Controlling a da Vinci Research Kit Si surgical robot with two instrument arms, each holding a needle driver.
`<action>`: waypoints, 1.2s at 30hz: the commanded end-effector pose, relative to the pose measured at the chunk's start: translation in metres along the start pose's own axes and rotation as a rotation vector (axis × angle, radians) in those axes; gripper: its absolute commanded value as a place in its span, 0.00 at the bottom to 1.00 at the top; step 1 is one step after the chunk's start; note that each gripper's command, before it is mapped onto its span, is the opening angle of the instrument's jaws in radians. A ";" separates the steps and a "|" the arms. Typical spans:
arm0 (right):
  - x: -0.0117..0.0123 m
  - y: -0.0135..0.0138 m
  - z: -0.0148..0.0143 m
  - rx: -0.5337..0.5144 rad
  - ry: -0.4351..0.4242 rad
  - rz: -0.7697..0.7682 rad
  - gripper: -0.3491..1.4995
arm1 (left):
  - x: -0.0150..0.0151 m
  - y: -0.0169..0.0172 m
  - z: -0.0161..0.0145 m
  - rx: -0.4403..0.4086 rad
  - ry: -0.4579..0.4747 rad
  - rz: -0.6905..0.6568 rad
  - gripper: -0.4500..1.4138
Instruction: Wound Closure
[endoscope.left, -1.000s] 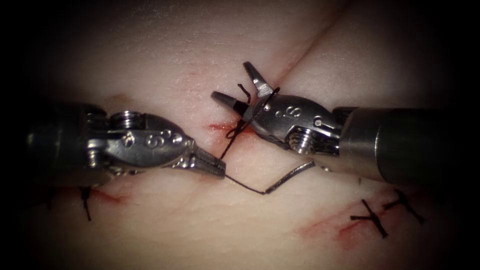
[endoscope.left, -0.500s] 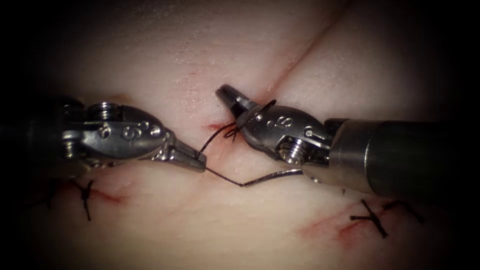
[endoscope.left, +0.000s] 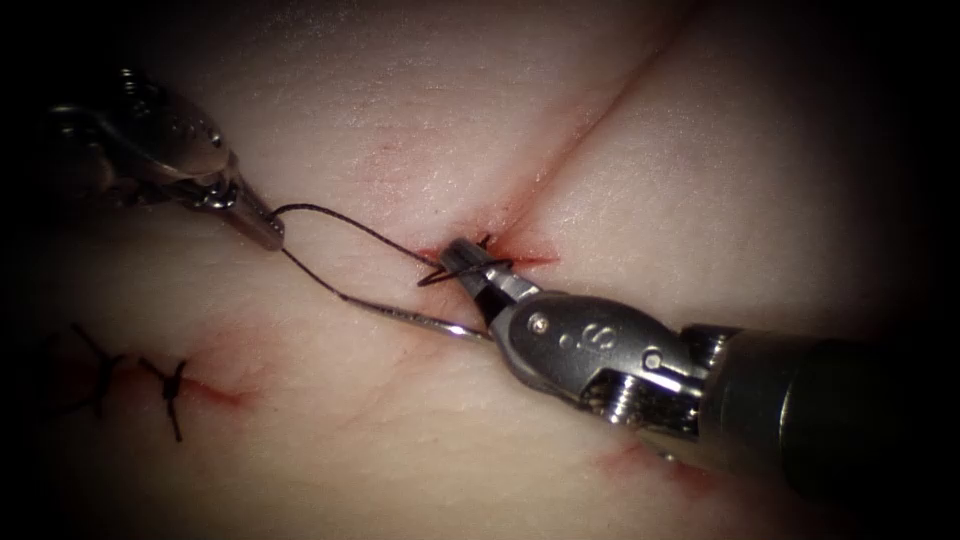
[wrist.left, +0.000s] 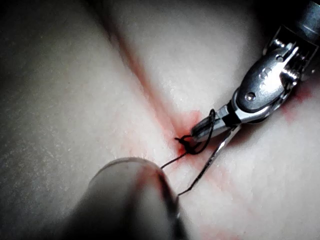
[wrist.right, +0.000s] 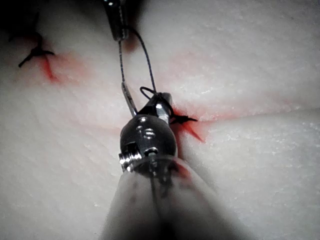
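**Endoscope view: both tools hold thread at a knot on the cut**

Endoscope view shows pale tissue (endoscope.left: 420, 130) with a cut (endoscope.left: 600, 110) running from the upper right down toward the middle. Red fluid (endoscope.left: 530, 256) marks the cut at its centre.

The left tool (endoscope.left: 262, 228) sits at the upper left, on the left side of the cut. Its 2 jaws are closed on the thread (endoscope.left: 330, 216). From the jaw tips, 1 strand arcs right to a small knot (endoscope.left: 462, 262) at the cut. A 2nd strand runs down and right to the tail of the needle (endoscope.left: 420, 320).

The needle lies loose on the tissue surface, left of the cut, between the 2 tools. Neither tool grips it, and its far end passes under the right tool.

The right tool (endoscope.left: 470, 262) enters from the lower right. Its jaws are closed, with the tips at the knot, and thread loops around them.

2 finished stitches (endoscope.left: 170, 385) sit at the lower left, beside a red mark.

Left wrist view shows the right tool (wrist.left: 200, 131) with a thread loop (wrist.left: 210, 131) around its jaws, and the needle (wrist.left: 212, 157) just beside it.

Right wrist view shows the right tool (wrist.right: 161, 102) at the knot (wrist.right: 180, 119), with the left tool (wrist.right: 119, 31) holding both strands.
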 end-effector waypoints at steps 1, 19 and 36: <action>-0.0008 -0.0011 0.0001 0.002 0.003 -0.001 0.00 | 0.0005 -0.0006 0.0007 0.011 0.003 -0.007 0.00; -0.0035 -0.0041 -0.0011 -0.001 0.021 -0.032 0.00 | 0.0095 -0.0054 -0.0050 0.285 0.193 -0.143 0.00; -0.0053 -0.0056 -0.0011 0.009 0.017 -0.053 0.00 | 0.0133 -0.0070 -0.0068 0.398 0.257 -0.119 0.00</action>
